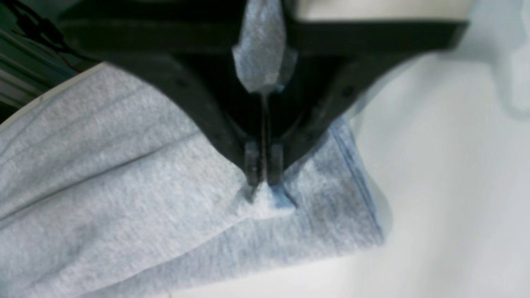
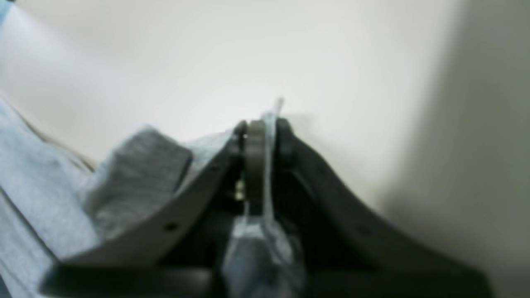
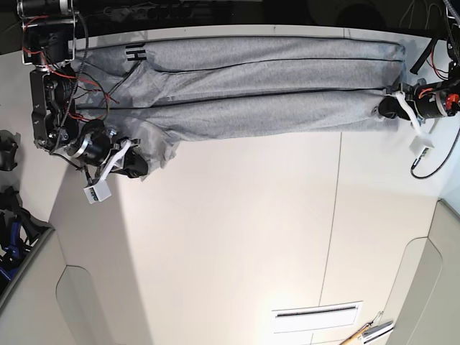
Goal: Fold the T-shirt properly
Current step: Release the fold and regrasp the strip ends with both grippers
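The light heather-grey T-shirt [image 3: 259, 83] lies stretched in long folds across the far side of the white table [image 3: 237, 237]. Black lettering [image 3: 134, 52] shows near its far left end. My left gripper [image 3: 382, 108] is shut on the shirt's right end; in the left wrist view its closed jaws [image 1: 263, 182] pinch a peak of grey cloth [image 1: 124, 186] near a hemmed corner. My right gripper [image 3: 141, 169] is shut on the shirt's left corner; in the right wrist view [image 2: 265, 124] a thin layer of cloth [image 2: 37, 186] sticks out between the closed jaws.
A dark frame with wires [image 3: 47, 79] stands at the far left. Tools [image 3: 366, 332] lie at the table's near right edge beside a slotted vent [image 3: 316, 315]. A cable and white connector [image 3: 420, 147] hang by the left arm.
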